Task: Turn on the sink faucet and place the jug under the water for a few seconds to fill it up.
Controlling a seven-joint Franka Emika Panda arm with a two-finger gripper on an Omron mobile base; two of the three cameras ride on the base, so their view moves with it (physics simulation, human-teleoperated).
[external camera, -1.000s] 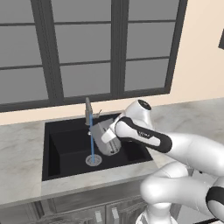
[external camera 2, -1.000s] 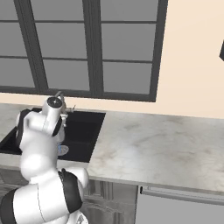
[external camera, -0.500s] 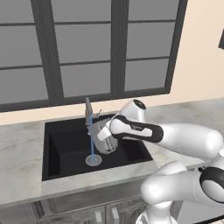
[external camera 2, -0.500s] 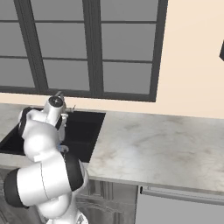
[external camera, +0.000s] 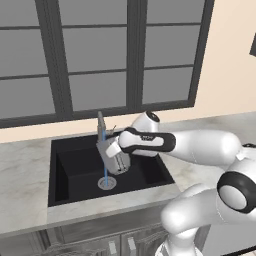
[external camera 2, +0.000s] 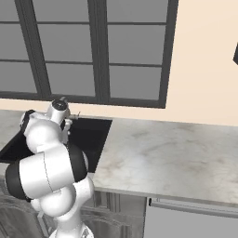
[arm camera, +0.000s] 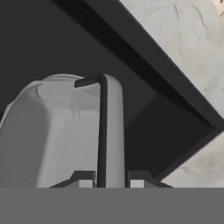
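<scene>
Hand [arm camera: 106, 180] pinching jug [arm camera: 65, 131] handle — jug ahead (over sink [external camera: 75, 172]).

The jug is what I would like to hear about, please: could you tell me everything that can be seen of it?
The jug is a grey, metal-looking pitcher with a thin dark loop handle down its side. The gripper is shut on that handle, one fingertip on each side, holding the jug tilted above the black sink. It hangs just beside the faucet, with the blue water running down to the drain at its edge.
</scene>
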